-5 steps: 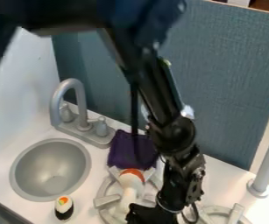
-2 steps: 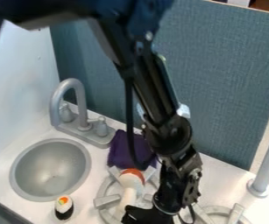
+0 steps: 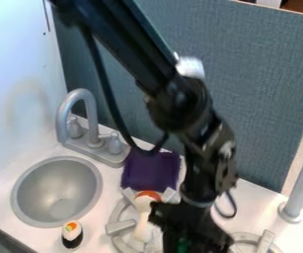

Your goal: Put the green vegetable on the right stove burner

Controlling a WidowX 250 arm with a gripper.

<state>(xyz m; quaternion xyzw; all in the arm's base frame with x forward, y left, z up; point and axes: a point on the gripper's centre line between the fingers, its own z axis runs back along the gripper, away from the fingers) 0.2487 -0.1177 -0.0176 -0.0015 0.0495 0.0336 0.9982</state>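
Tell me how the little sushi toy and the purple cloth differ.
The sushi toy is black and white with an orange and green top; the cloth is purple all over. The sushi toy is small and rounded, the cloth larger and roughly square. The sushi toy stands beside the sink; the cloth lies behind a burner.

- Bright, diffuse light bathes the white worktop, its direction unclear.
- Pale glare washes over the left wall, where a faint grey smudge shows.
- Soft highlights trace the curved faucet and gleam low in the grey sink, shaded along its upper inner wall.
- Deep shade swallows detail on the black arm, save for small glints at its joints.
- Light falls evenly across the blue-grey panel, dimmer toward its left edge.
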